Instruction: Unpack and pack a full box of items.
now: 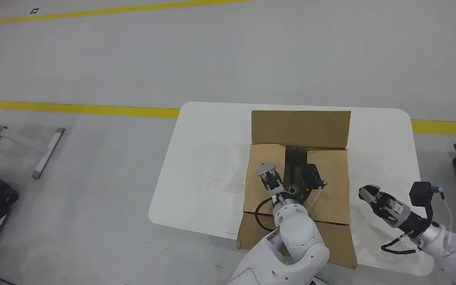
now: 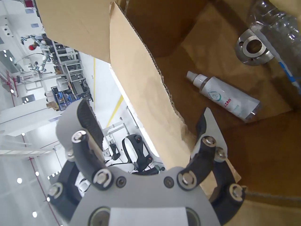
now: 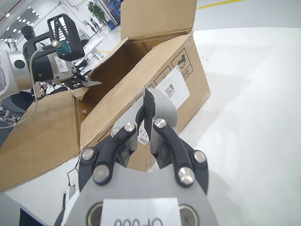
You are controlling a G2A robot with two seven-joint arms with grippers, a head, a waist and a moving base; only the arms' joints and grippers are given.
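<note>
An open cardboard box (image 1: 299,128) stands on the white table (image 1: 206,164) with its flaps spread. My left gripper (image 1: 308,178) hangs over the box opening. In the left wrist view it (image 2: 144,108) is open and straddles the torn edge of a side flap (image 2: 138,71), one finger on each side. On the box floor lie a white spray bottle (image 2: 225,98), a metal flange (image 2: 252,48) and a clear plastic bottle (image 2: 270,17). My right gripper (image 3: 148,104) is shut on nothing, low over the table beside the box's labelled outer wall (image 3: 164,71).
A white label (image 3: 175,88) is stuck to the box's outer wall. One flap (image 3: 35,130) hangs out past the table's near edge. Bare table (image 3: 247,95) stretches to the right of the box. The left gripper (image 3: 94,82) shows at the flap's corner in the right wrist view.
</note>
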